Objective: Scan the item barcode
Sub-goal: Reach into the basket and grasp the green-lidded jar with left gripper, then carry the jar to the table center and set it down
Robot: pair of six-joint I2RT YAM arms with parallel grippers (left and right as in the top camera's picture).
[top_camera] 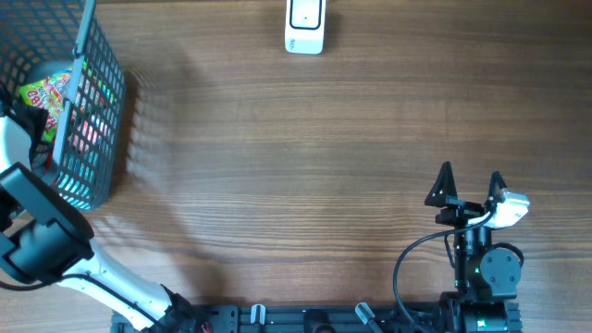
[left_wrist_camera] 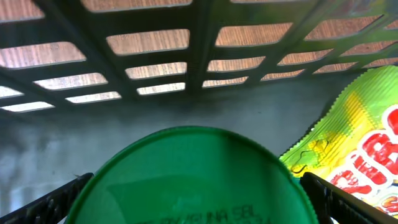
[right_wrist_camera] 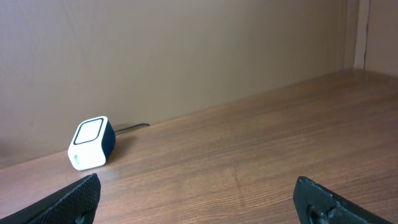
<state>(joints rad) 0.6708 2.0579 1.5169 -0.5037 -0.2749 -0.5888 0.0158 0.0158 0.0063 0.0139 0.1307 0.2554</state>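
Note:
Inside the dark wire basket (top_camera: pixel 91 139) at the far left, my left gripper (left_wrist_camera: pixel 196 186) is open. Its fingers (left_wrist_camera: pixel 50 205) flank a round green lid (left_wrist_camera: pixel 193 168) with printed text, which fills the gap between them; whether they touch it I cannot tell. A yellow-green candy bag (left_wrist_camera: pixel 357 143) lies just right of the lid and also shows through the basket top (top_camera: pixel 51 91). No barcode shows. The white scanner (top_camera: pixel 305 26) stands at the table's far edge. My right gripper (top_camera: pixel 471 174) hovers open and empty near the front right, facing the scanner (right_wrist_camera: pixel 91 144).
The basket's mesh wall (left_wrist_camera: pixel 186 56) rises close in front of the left wrist camera. The left arm (top_camera: pixel 42 236) reaches into the basket from the front left. A dark cable (right_wrist_camera: pixel 130 127) runs from the scanner along the wall. Bare wood table (top_camera: pixel 296 166) lies between basket and right arm.

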